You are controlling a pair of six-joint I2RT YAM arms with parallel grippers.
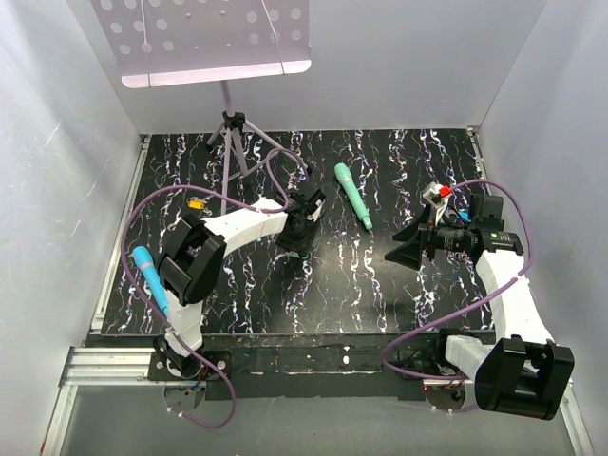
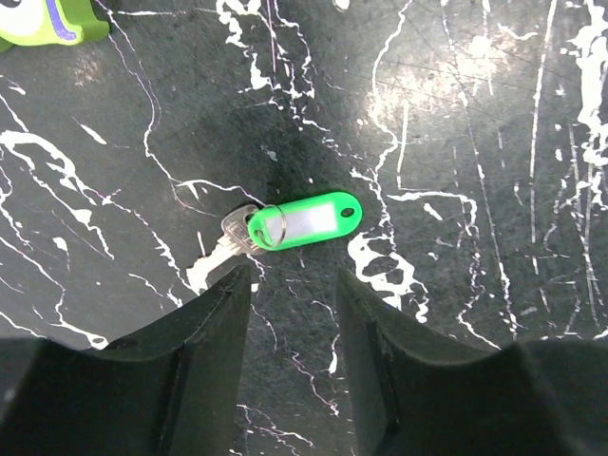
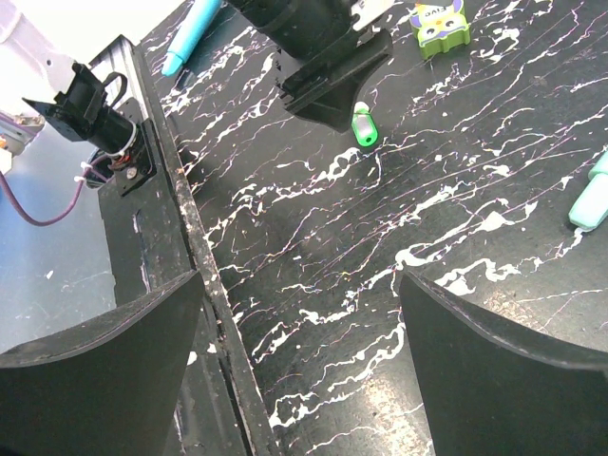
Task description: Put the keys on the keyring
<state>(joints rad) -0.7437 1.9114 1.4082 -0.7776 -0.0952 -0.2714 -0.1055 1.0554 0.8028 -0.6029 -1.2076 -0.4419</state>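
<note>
A light green key [image 2: 304,220], a plastic tag on a small ring with a metal blade, lies flat on the black marbled table [image 2: 456,142]. My left gripper [image 2: 293,275] hangs low just short of it, its jaws a narrow gap apart with only table between them. The top view has this gripper [image 1: 296,237] at mid-table. The right wrist view also catches the green key [image 3: 364,128], just under the left gripper's fingers [image 3: 328,90]. A yellow-green toy [image 1: 196,203] lies at the left. My right gripper [image 1: 407,245] stands wide open and empty [image 3: 299,277]. The keyring is in view.
A teal pen-like stick [image 1: 353,195] lies at the centre back. A blue marker [image 1: 150,278] lies by the left arm. A square green toy [image 3: 442,27] sits beyond the green key. A tripod stand [image 1: 233,142] rises at the back left. The table's near edge [image 3: 195,247] runs along the left of the right wrist view.
</note>
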